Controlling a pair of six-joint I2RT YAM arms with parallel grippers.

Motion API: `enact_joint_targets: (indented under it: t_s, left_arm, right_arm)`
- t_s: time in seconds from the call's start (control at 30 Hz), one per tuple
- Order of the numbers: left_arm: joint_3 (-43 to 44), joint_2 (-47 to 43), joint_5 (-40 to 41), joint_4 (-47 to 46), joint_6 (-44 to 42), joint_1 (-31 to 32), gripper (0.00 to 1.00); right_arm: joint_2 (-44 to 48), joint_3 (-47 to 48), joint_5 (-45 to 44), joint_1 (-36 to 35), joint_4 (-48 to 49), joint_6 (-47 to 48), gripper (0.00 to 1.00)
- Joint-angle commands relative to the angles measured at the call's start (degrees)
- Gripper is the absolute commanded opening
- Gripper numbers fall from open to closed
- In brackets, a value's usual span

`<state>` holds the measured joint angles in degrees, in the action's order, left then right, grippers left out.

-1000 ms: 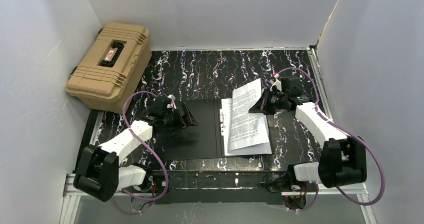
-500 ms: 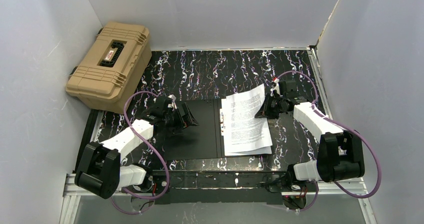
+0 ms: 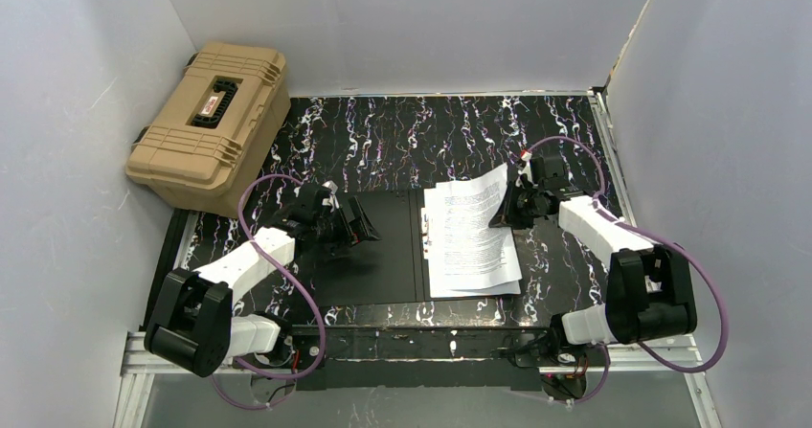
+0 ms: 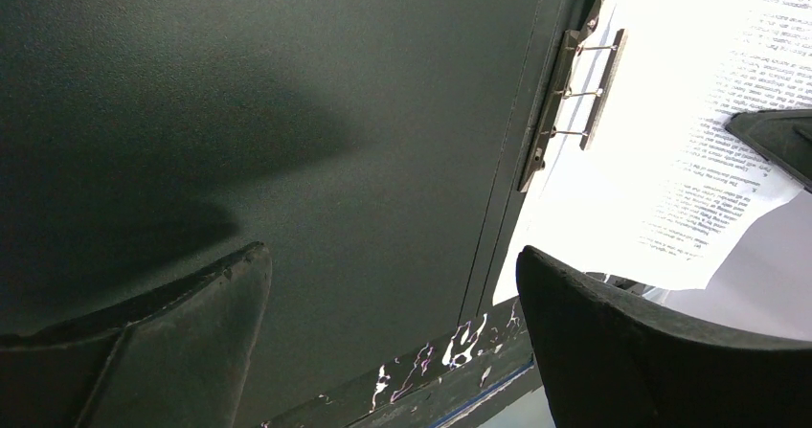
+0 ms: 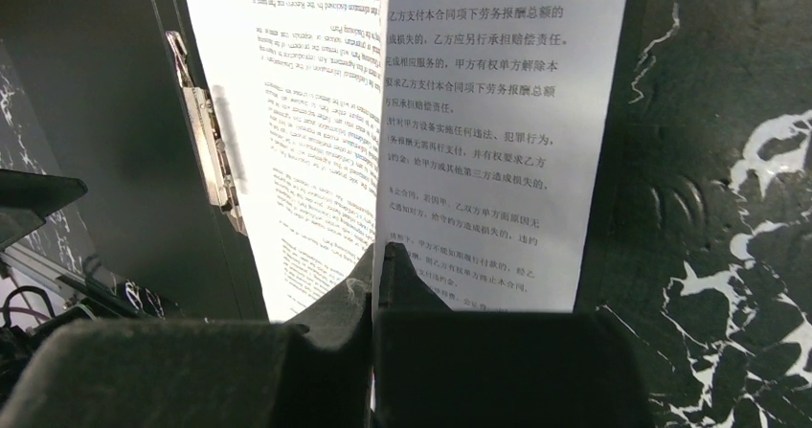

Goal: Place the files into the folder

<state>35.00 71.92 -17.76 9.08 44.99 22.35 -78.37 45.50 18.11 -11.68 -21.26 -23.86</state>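
step: loading. The thin white printed paper files [image 3: 469, 241] lie on the right half of the flat open folder [image 3: 383, 256] with the black inside. I judge the top sheet is being laid down, and closing the cover is not yet begun.
right gripper [image 3: 507, 206]: my jaws are pinched together on the far right edge of the top sheet. That end is lifted and bowed above the stack.
grip detail: in the right wrist view the fingertips [image 5: 378, 260] bite the paper edge. I can't tell if it's one sheet or two in the pinch.
left gripper [image 3: 356, 229]: jaws wide apart, nothing in them, hovering over the bare left half of the folder.
files position: the stack sits just right of the spine and looks slightly skewed. The near edge looks close to the folder's rim.
folder position: flat on the black marbled table [image 3: 402, 131], centre, between my two arms.
next move: lower the held edge flat, square it to the stack, and let go without dragging the sheet. After that the left side must get under the bare cover half to fold it over.
care: the paper is floppy, so a sideways pull would fan the stack out.
in the way: the metal clip [image 4: 565, 102] runs along the spine, touching or just beside the sheets' left edge. Sheets pushed left could ride up on it.
around: tan ribbed hard case [image 3: 211, 122] at the far left, well apart from the work and no obstacle. The purple cable [image 3: 565, 146] loops behind my right wrist, off the paper.
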Motion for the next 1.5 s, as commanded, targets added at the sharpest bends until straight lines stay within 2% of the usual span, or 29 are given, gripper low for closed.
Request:
enact_joint_targets:
  t_s: [0.0,0.53,0.67,0.83,1.07,1.23,1.47]
  left_arm:
    - [0.94,-0.38,0.15,0.46,-0.43,0.18,0.98]
    - [0.86,-0.20,0.40,0.63,-0.61,0.18,0.98]
    - [0.77,-0.20,0.37,0.60,-0.57,0.19,0.98]
    - [0.85,-0.28,0.49,0.82,-0.61,0.26,0.98]
    - [0.94,-1.44,1.10,1.70,-0.85,0.29,0.98]
    - [1.08,-2.53,1.52,2.78,-1.14,0.23,0.98]
    - [1.54,-5.15,2.72,4.76,-1.74,0.20,0.98]
  right_arm:
    - [-1.69,0.03,0.97,-1.05,2.91,1.00,0.01]
    - [-5.73,-0.12,-0.46,-3.45,5.67,1.18,0.01]
    - [-5.91,-0.07,-1.50,-3.52,5.79,1.11,0.18]
    - [-5.82,0.53,-4.64,-3.45,5.00,1.08,0.46]
    - [-4.78,0.52,-11.89,-3.49,3.09,0.57,0.69]
    - [-3.38,1.15,-19.43,-3.48,0.89,0.83,0.78]
    - [0.53,3.40,-31.40,-4.80,-2.54,1.09,0.82]
